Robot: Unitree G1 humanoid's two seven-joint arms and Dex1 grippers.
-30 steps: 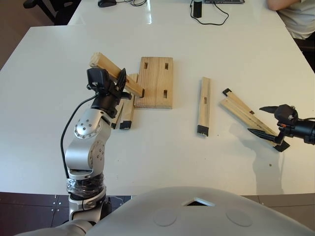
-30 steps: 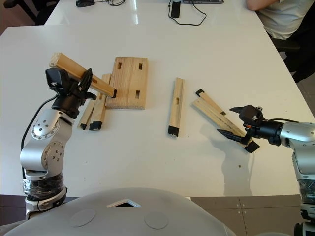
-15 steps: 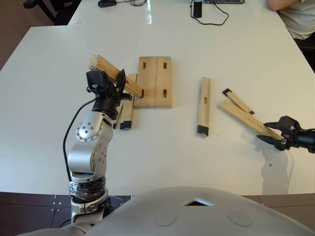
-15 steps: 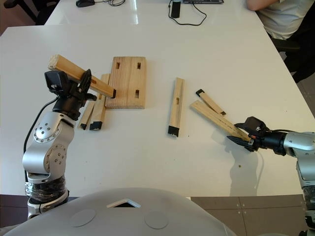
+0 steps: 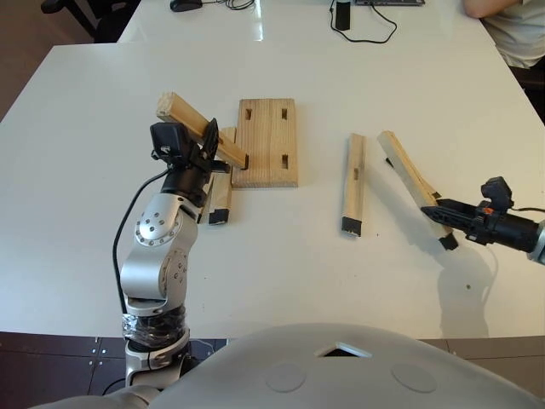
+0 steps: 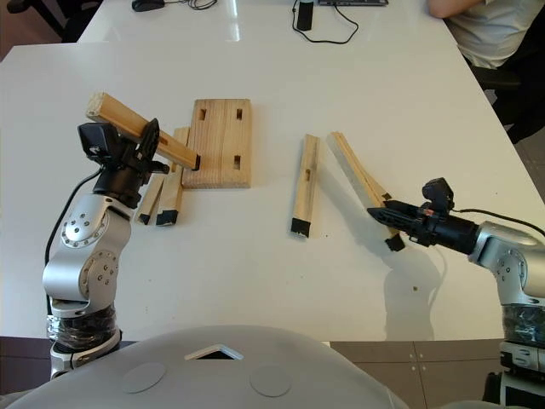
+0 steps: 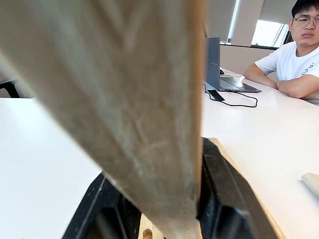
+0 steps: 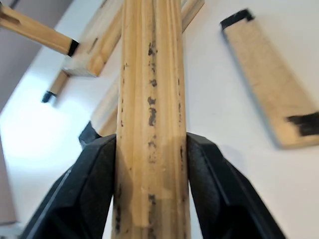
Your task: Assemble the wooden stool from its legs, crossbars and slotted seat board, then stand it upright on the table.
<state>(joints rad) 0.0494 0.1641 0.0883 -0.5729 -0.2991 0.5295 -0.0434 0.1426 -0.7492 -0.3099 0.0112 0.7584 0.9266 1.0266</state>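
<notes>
My left gripper (image 5: 204, 153) is shut on a wooden leg (image 5: 183, 115) with a black tip, held upright with that tip at the near left slot of the seat board (image 5: 268, 128), which lies flat. In the left wrist view this leg (image 7: 129, 99) sits between black fingers (image 7: 224, 199). At the right, my right gripper (image 5: 436, 211) is shut on the near part of a second leg (image 5: 404, 166), whose far end points to the back. The right wrist view has that leg (image 8: 152, 99) between its fingers (image 8: 89, 189), above a short crossbar (image 8: 266, 74) lying on the table.
Another leg (image 5: 353, 170) lies flat between the board and the right gripper. More wooden pieces (image 5: 223, 192) lie beside the board under the left gripper. On a second table at the back are a mouse (image 5: 185, 5) and a black device with a cable (image 5: 342, 15).
The right gripper, open beside the leg a second ago, closed on its near end. It then swung the leg's far end toward the back and middle. The left arm held still.
</notes>
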